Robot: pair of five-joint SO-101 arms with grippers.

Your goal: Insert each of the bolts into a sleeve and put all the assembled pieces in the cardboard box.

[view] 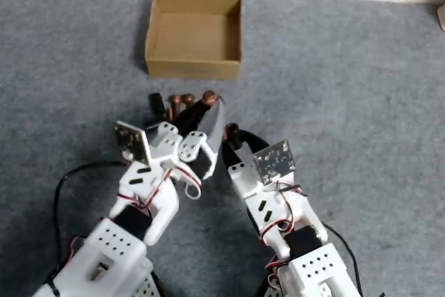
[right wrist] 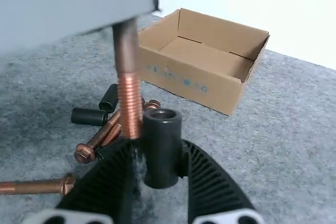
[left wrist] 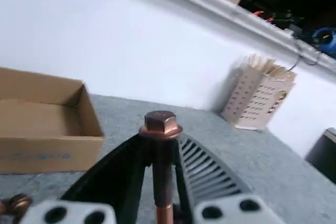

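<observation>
Sleeves [right wrist: 89, 116], four: three lying loose, one sleeve [right wrist: 161, 135] upright, squeezed in right gripper [right wrist: 158, 153]. Bolts [right wrist: 97, 142], at least four; left gripper [left wrist: 160, 142] clamps one bolt [left wrist: 160, 124] upright.

You have a table [view: 361, 102] covered in grey, felt-like fabric. Toward its far edge the cardboard box [view: 194, 33] sits flat on the fabric, open side up. Just in front of the box, copper-coloured bolts [right wrist: 97, 141] lie on their sides in a loose cluster, some crossing each other, and one more bolt [right wrist: 34, 186] lies a little apart from them. Three black sleeves [right wrist: 89, 116] lie on their sides just beside that cluster. A pale perforated holder [left wrist: 257, 98] stands against the wall, well apart from the box. A black cable [view: 59, 196] curves over the fabric on the left
</observation>
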